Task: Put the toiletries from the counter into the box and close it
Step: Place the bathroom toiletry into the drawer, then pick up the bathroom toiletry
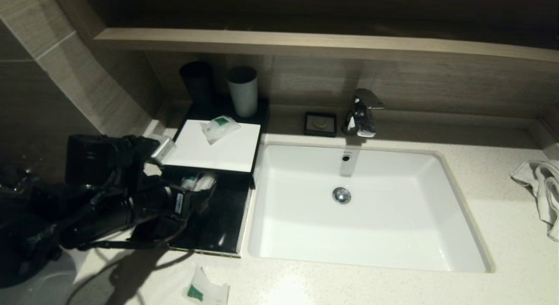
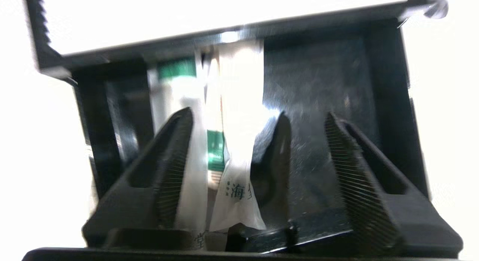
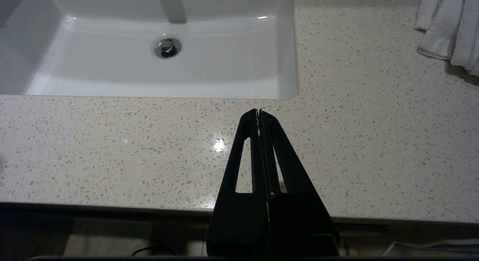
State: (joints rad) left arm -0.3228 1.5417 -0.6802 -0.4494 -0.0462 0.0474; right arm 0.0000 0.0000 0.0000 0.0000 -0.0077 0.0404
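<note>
The black box (image 1: 227, 226) stands left of the sink, and its white lid (image 1: 227, 158) covers only the far half. My left gripper (image 1: 192, 200) is open over the uncovered near half. In the left wrist view, white toiletry packets with green labels (image 2: 234, 149) lie on the box floor (image 2: 318, 104) between my left gripper's (image 2: 258, 113) fingers, close to one finger (image 2: 176, 160). They show in the head view as well (image 1: 198, 181). Another packet (image 1: 219, 126) lies on the lid. One more packet (image 1: 204, 292) lies on the counter near the front edge. My right gripper (image 3: 259, 112) is shut and empty above the counter's front edge.
The white sink (image 1: 454, 217) with faucet (image 1: 361, 113) is right of the box. A black cup (image 1: 197, 83) and a white cup (image 1: 243, 91) stand behind the box. A black soap dish (image 1: 320, 123) sits by the faucet. A towel (image 1: 543, 187) lies far right.
</note>
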